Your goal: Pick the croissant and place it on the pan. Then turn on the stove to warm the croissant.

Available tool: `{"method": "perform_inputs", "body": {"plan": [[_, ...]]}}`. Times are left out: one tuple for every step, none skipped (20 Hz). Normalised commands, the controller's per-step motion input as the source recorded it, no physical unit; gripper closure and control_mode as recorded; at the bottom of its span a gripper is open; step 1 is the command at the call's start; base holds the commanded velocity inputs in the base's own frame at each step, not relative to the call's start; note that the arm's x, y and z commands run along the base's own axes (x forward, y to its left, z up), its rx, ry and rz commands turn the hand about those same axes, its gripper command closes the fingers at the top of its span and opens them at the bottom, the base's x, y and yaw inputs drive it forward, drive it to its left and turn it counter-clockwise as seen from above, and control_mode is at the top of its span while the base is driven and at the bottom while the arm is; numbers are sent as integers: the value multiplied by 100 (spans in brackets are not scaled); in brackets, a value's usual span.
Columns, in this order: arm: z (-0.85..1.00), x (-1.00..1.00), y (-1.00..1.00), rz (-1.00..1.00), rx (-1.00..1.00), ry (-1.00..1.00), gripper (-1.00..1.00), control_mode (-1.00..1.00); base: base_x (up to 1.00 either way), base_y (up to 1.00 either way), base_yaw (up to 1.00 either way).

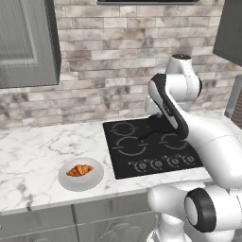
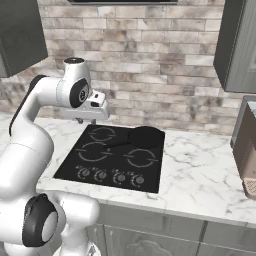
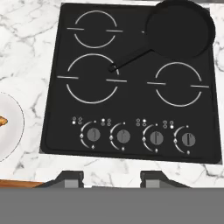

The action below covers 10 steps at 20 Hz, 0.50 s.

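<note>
Hovering high above a flat black glass cooktop (image 3: 131, 83), the white robot arm holds its two-finger claw (image 3: 111, 177) pointed straight down, fingers spread apart and holding nothing. From the hand view, the two dark fingertips sit at the bottom edge, over the strip of white marble desk (image 3: 26, 43) in front of the cooktop's row of four round dark knobs (image 3: 140, 138).

The small golden-orange, crescent-shaped croissant (image 1: 79, 170) lies in the middle of a pale grey round plate (image 1: 92, 182), which rests on the marble desk just to the left of the cooktop, near the front edge. In the hand view only a sliver of that plate and the tip of the pastry appear at the far left.

The small round black frying pan (image 3: 180, 29) sits on the cooktop's rear right burner, its thin straight handle (image 3: 131, 60) angling toward the middle of the glass. It appears empty, so it is ready to receive the pastry.

The arm's height and downward-facing pose suggest it is surveying the scene rather than reaching, since the claw is well apart from both plate and pan. Judging by this, the task has barely begun: the croissant is not yet picked up, and the claw would have to swing left over the plate first.

A brick wall backs the desk, with grey cabinets above.
</note>
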Motion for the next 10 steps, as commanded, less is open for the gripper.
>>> {"method": "perform_inputs", "body": {"plan": [[0, 0, 0, 0, 0, 1, -100, -100, 0, 0, 0], [0, 0, 4, 0, 0, 1, -100, -100, 0, 0, 0], [-9, 0, 12, 0, 0, 0, -100, -100, 0, 0, 0], [-13, 0, 16, 2, -1, 0, -100, -100, 0, 0, 0], [-12, 0, 17, 3, -1, 1, -100, -100, 0, 0, 0], [-13, -4, 30, 2, -3, 0, -100, -100, 0, 0, 0], [-14, -7, 32, 3, -3, 0, -100, -100, 0, 0, 0], [-14, -11, 33, 5, -3, 0, -100, -100, 0, 0, 0], [-14, -11, 32, 7, -2, 0, -100, -100, 0, 0, 0], [-14, -10, 34, 7, -2, 0, -100, -100, 0, 0, 0]]}}
